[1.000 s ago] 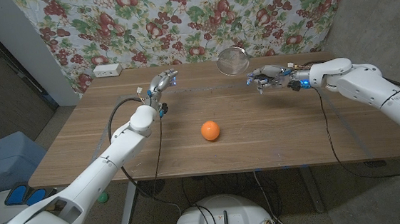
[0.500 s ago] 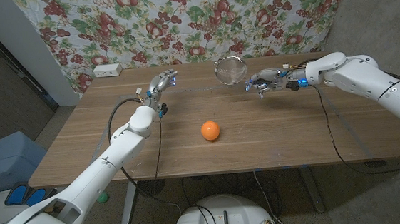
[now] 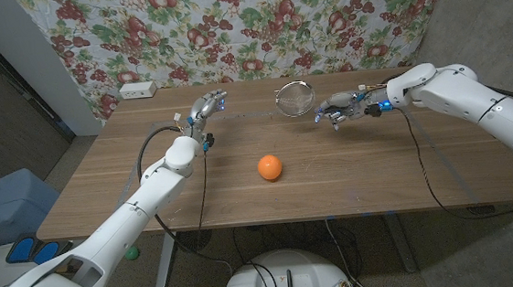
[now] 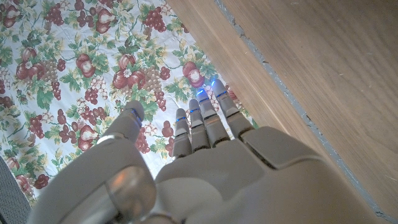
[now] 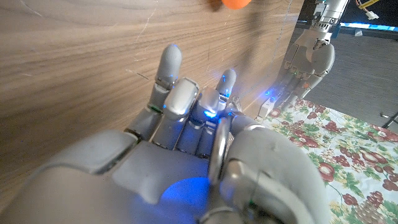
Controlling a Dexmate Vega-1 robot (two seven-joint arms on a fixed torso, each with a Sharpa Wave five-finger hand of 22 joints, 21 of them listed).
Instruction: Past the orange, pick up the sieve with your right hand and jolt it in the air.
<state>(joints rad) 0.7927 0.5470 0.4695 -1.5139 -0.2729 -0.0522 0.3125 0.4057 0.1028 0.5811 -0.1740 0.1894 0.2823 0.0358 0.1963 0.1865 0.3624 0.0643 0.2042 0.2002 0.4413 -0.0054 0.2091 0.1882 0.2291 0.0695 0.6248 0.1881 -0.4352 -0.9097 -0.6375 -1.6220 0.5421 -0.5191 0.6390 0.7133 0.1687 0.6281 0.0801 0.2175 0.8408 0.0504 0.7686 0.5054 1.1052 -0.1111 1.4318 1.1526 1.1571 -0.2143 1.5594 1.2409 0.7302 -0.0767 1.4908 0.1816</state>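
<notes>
Floral cloth with fruit print hangs behind a wooden worktop (image 3: pixel 113 187); a small white box (image 3: pixel 137 89) sits at its far left corner. Orange (image 3: pixel 270 167) lies near the middle of the worktop, well apart from both hands.

Sieve (image 3: pixel 294 97) — round wire bowl, lifted off the wood beyond the orange, toward the far edge. Right hand (image 3: pixel 337 109) grips its handle, fingers curled in around it; in the right wrist view a thin metal rod runs between thumb and fingers, so the hold looks like a pinch on a slim handle rather than a full wrap. Left hand (image 3: pixel 207 106) waits near the far edge, fingers straight and apart, nothing in it; the left wrist view shows the same.

Risks, as judged from here:
- Slim handle, bowl weight out at the end — a sharp jolt may twist the sieve in the fingers or fling it loose.
- Sieve hangs low over the worktop; a downward stroke could knock the rim on the wood.
- Backdrop cloth is close behind; a wide swing may snag it.
- Orange looks safely out of the way.
</notes>
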